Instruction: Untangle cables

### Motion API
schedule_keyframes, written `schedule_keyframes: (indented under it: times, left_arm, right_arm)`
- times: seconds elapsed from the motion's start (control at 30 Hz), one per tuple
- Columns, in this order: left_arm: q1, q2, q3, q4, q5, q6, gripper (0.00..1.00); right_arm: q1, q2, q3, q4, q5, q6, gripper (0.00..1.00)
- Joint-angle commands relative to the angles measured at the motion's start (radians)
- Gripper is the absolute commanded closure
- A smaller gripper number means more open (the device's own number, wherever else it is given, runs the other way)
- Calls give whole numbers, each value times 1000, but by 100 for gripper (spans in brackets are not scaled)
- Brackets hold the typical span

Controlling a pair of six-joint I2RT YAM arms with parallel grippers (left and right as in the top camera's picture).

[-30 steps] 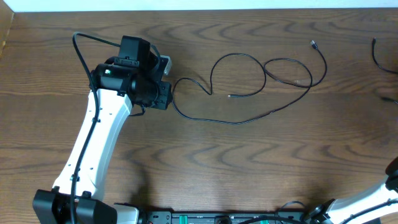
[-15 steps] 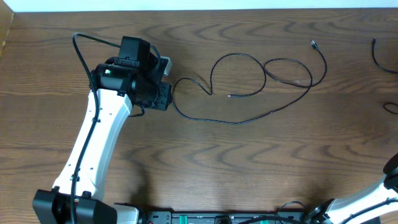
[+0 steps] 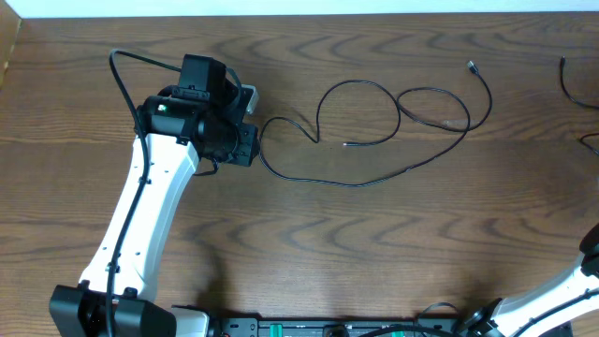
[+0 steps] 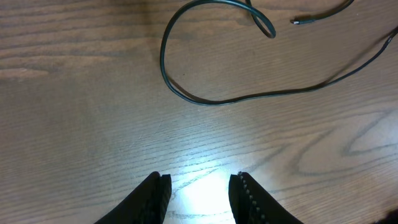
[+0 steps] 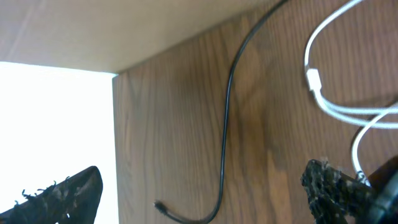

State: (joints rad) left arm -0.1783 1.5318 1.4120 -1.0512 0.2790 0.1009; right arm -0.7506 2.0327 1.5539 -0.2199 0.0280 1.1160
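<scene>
- Nearest the camera in the overhead view, the left arm [image 3: 140, 225] climbs from the base at 7 o'clock across the wooden desk [image 3: 374, 262] toward 10 o'clock. The right arm [image 3: 562, 290] shows only at the 5 o'clock corner.
- The left end effector [image 4: 199, 193] hovers released. Its two black fingers [image 4: 155, 196] are spread over brightly lit bare wood and grasp nothing.
- Beyond those fingers, toward 12 o'clock in the left wrist view, a long black cable [image 4: 163, 59] bends in a hairpin. It lies flat on the desk, apart from the fingers.
- From above, that cable trails from just beside the left end effector toward 1 o'clock in loose loops that appear to cross. One plug end [image 3: 346, 144] lies among the loops and the other sits far out at 1 o'clock.
- The right end effector [image 5: 202, 171] is also released, its fingers wide apart near the desk's edge.
- In the right wrist view, a second black cable [image 5: 227, 112] runs toward 12 o'clock between those fingers. A white cable [image 5: 323, 106] loops at 2 o'clock, close to one finger; contact cannot be told.
</scene>
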Motion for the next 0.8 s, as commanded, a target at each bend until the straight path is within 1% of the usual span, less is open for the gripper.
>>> schedule_keyframes:
  times: [0.0,0.17,0.23,0.33,0.53,0.77]
  left_arm:
    - [3,4,-4,-5,0,-10,63]
    - [3,4,-4,-5,0,-10,63]
    - [3,4,-4,-5,0,-10,63]
    - [3,4,-4,-5,0,-9,63]
    - [3,4,-4,-5,0,-10,63]
    - [3,4,-4,-5,0,-9,63]
  right_arm:
    - [13,46,3,-47,24,38,1]
    - [12,133,3,-203,70,34,1]
    - [12,172,3,-256,56,24,1]
    - [13,227,3,-303,9,-32,1]
    - [13,233,4,-314,-52,-83,1]
    - [13,148,4,-308,-72,-147,1]
